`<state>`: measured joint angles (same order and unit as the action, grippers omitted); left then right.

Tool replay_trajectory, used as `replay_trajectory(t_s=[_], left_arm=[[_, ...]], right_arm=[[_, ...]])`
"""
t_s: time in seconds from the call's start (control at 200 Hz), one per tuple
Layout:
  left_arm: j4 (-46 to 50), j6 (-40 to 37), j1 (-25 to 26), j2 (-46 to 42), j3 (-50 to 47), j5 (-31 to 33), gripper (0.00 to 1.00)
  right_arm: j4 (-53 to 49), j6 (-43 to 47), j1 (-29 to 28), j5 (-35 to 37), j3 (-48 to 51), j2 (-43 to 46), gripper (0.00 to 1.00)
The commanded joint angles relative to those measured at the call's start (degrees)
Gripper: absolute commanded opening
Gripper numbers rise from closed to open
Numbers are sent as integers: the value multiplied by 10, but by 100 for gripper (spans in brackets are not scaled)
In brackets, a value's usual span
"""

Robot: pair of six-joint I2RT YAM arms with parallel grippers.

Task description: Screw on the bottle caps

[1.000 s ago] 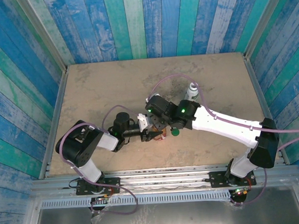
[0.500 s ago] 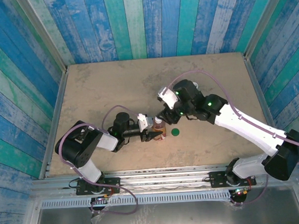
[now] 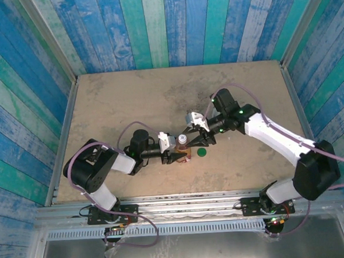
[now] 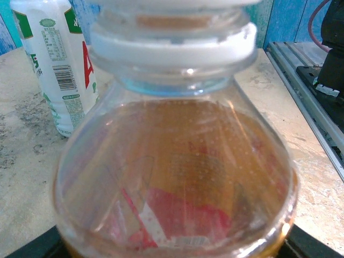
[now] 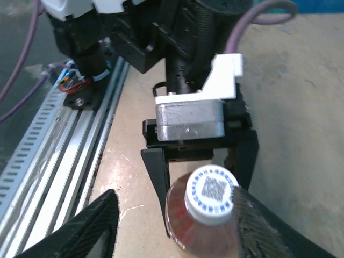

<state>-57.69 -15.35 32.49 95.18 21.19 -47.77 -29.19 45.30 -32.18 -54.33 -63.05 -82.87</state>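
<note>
The clear bottle (image 3: 185, 151) stands upright on the sandy table (image 3: 118, 103), a little below and right of the middle of the top view. It holds amber liquid, and the left wrist view shows a red label low on its side. A white cap (image 5: 210, 193) with a blue printed top sits on its neck. Whether the cap is screwed down tight I cannot tell.

The left gripper (image 3: 181, 156) reaches in from the left and is clamped on the bottle's body. In the right wrist view one of its black fingers (image 5: 160, 180) presses each side of the bottle.

The right gripper (image 3: 199, 138) comes in from the upper right, just beside the bottle's top. Its jaws stand apart and grip nothing. In its own wrist view its two fingers (image 5: 88, 228) lie at the lower corners of the frame, and the capped bottle sits between them.

The green cap (image 3: 201, 152) lies flat on the table just right of the bottle, apart from both grippers.

The white bottle (image 4: 54, 64), with red and green print and a barcode, stands upright in the upper left of the left wrist view, behind the clear bottle and apart from it.
</note>
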Motion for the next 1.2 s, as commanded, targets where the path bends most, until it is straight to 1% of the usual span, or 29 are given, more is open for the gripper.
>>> replay_trajectory(t_s=[0.0,0.291,0.371,0.486,0.576,0.746,1.042,1.117,1.197], left_arm=[[55,-6,0,-2,-14,-11,63],[58,-6,-1,6,-9,-13,63],[61,-6,0,7,-7,-14,63],[63,-6,0,9,-5,-14,63],[65,-7,0,11,-4,-15,63],[77,-11,-1,13,1,-16,63],[66,-4,0,12,-4,-8,63],[55,3,-1,12,-7,-1,63],[34,20,-1,12,-12,22,62]], right_arm=[[-25,54,3,-53,-28,-32,53],[-26,57,5,-60,-35,-61,46],[-22,50,5,-51,-37,-66,51],[13,26,6,-50,-32,-63,57],[32,13,6,-46,-29,-63,57],[27,7,5,-42,-33,-76,50],[12,8,7,-42,-37,-84,39],[13,3,7,-41,-37,-84,35],[22,-14,7,-34,-33,-79,34]])
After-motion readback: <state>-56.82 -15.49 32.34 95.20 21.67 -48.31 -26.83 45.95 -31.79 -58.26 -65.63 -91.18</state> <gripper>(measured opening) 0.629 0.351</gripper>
